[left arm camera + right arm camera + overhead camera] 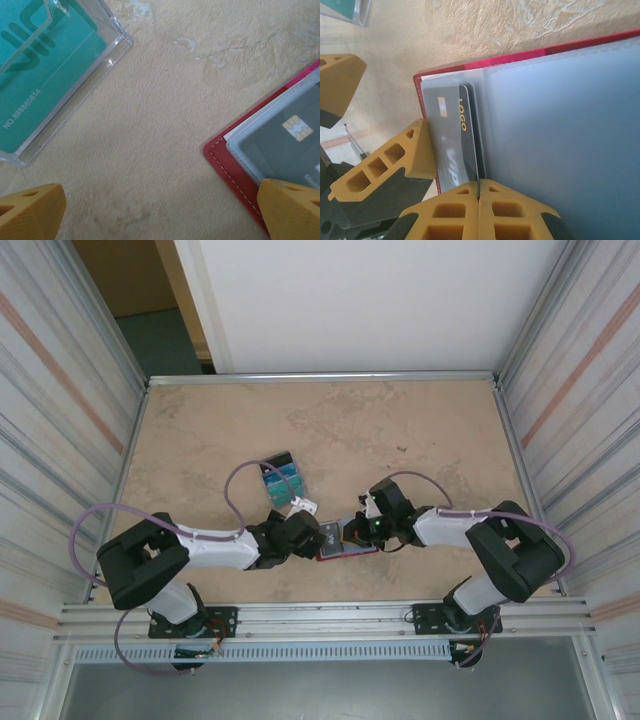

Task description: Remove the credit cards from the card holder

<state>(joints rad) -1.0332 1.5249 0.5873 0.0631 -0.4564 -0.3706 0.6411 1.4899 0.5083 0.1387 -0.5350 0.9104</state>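
The card holder point(348, 546) lies open on the table between both arms; it is dark red point(232, 167) with pale blue-grey panels point(560, 140). A grey credit card point(451, 145) marked LOGO and VIP, with a chip point(297, 128), stands partly out of its left pocket. My right gripper point(479, 189) is shut on that card's near edge. My left gripper point(160, 210) is wide open, low over the table. One of its fingers point(395, 162) rests on the holder's left edge and the other finger point(30, 212) is over bare table.
A clear plastic box point(280, 481) holding teal cards point(35, 85) stands just behind and left of the left gripper. Metal rails and corrugated walls enclose the tan tabletop point(400, 430).
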